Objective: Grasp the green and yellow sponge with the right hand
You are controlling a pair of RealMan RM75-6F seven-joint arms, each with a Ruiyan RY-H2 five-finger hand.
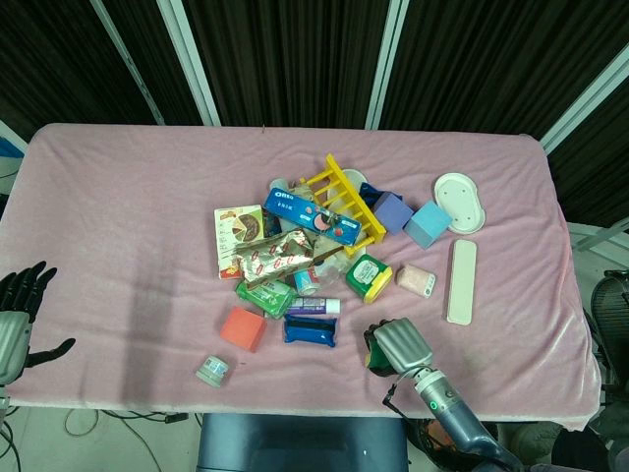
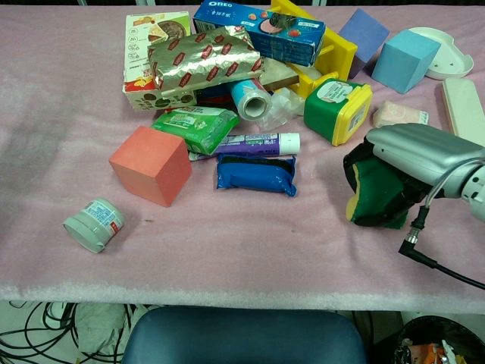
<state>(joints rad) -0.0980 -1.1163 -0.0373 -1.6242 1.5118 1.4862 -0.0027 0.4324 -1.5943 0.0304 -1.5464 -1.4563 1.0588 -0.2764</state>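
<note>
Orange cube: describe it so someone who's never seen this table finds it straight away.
Start at the heap of packets mid-table. At its front-left edge, the orange cube sits on the pink cloth, beside the green wipes pack and behind the small jar. It is the only orange thing, plain and unlabelled; the other cubes are blue and purple, far across the heap.

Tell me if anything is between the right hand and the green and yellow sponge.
Nothing visible is. The right hand is already closed around the green and yellow sponge, which bends in its grip. The green container sits just behind, apart from both.
</note>
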